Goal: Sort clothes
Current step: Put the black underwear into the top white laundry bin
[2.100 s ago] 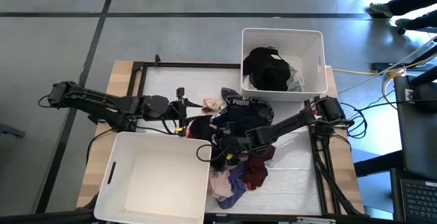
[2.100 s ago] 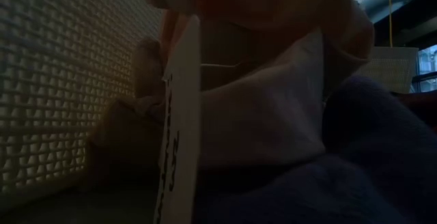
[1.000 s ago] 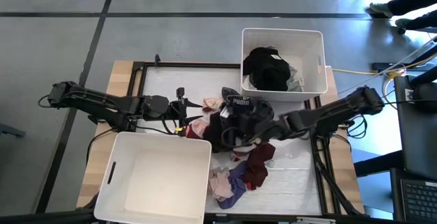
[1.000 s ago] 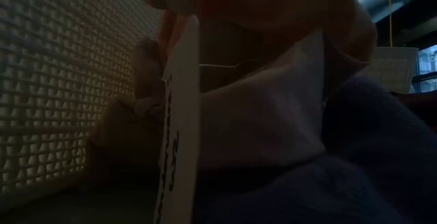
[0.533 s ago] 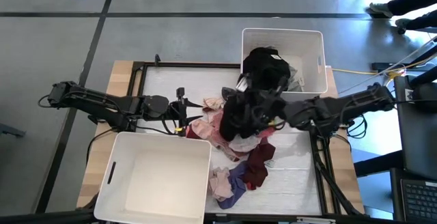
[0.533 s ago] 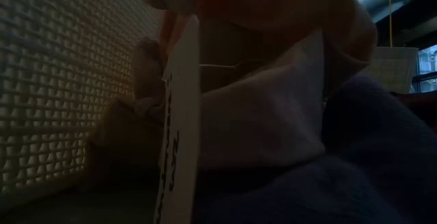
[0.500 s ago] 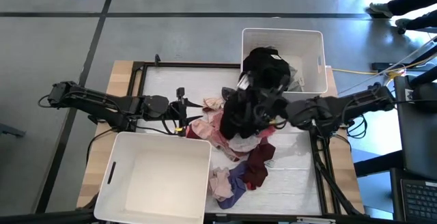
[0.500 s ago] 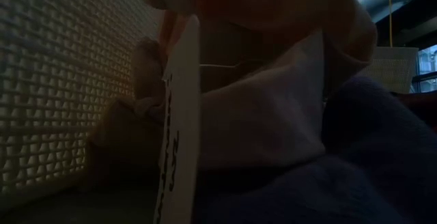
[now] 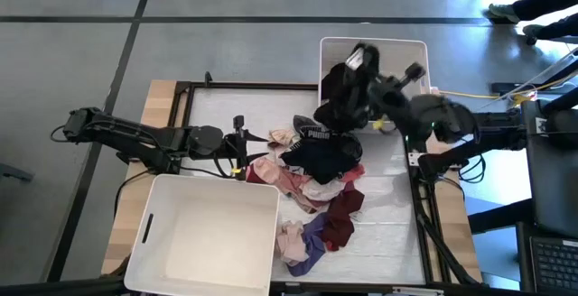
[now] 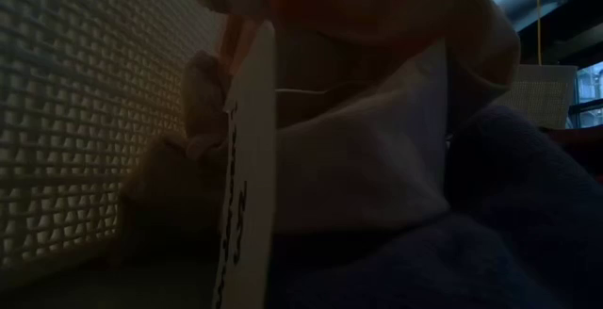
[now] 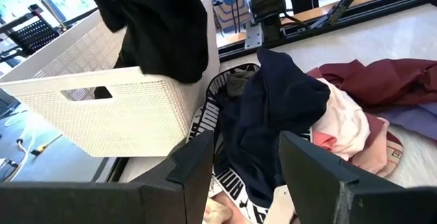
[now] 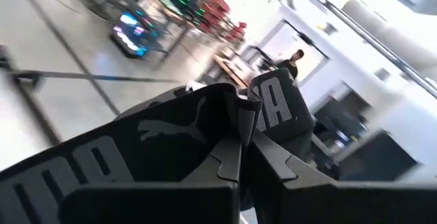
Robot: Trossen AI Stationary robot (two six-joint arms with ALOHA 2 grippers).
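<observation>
The clothes (image 9: 312,174) lie heaped at the table's middle: navy, pink, maroon and purple pieces, with a black waistband lettered in white on top (image 11: 212,125). My right gripper (image 9: 357,63) is raised above the far white bin (image 9: 420,79), shut on a black garment (image 9: 336,105) that hangs at the bin's left wall (image 11: 102,108). My left gripper (image 11: 247,157) waits open at the pile's left side (image 9: 242,147), nothing between its fingers. More black clothes lie in the far bin. My right gripper pinches the black garment's waistband (image 12: 205,132), lettered in white, between its two fingers (image 12: 273,173). The band is folded where the fingers meet it. The fingers point about level. The garment (image 11: 160,29) hangs below them, lifted clear of the pile.
A second white bin (image 9: 203,237) stands at the near left corner, nothing in it. In the low view, pale cloth (image 10: 377,139) and that bin's mesh wall (image 10: 85,111) fill the picture. Bare table shows at the far left and near right.
My right gripper has risen from the pile and gone toward the table's far edge, to above the far bin, its wrist tipping up to level. It has pulled the black garment out of the heap, which now hangs free. The rest of the heap stays put.
</observation>
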